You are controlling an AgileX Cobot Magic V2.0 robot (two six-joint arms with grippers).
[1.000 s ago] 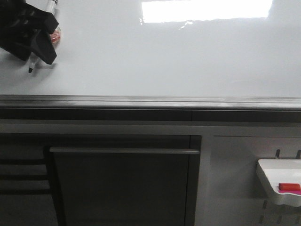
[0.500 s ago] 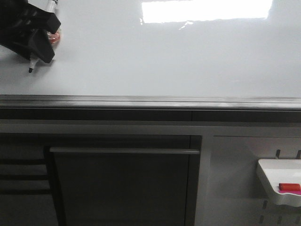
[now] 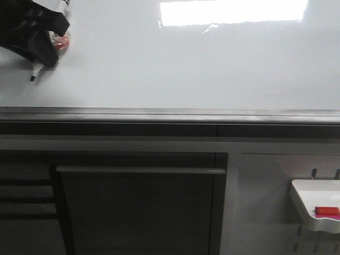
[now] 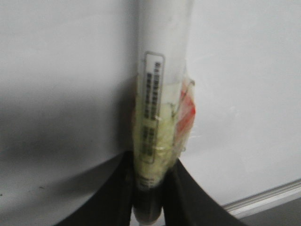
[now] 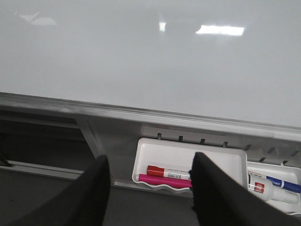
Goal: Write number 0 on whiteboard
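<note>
**A:** What is the left end effector (image 3: 38, 45) doing?

**B:** It is clamped on a white marker (image 4: 160, 94), tip pointing down at the whiteboard (image 3: 186, 64) near its upper left. No number 0 is drawn yet; the board looks bare. Whether the tip touches is unclear. I'd judge it should press lightly, keep the marker steady, and close the oval where it began.

**A:** And the right end effector (image 5: 148, 188)?

**B:** Spread wide, holding nothing, hovering below the board's grey edge strip (image 5: 141, 115).

**A:** Anything in the way?

**B:** Nothing lies on the board. Below hangs a white tray (image 5: 188, 157) with a red marker (image 5: 169, 172) and a pink one (image 5: 162, 181), well apart from the writing.
</note>
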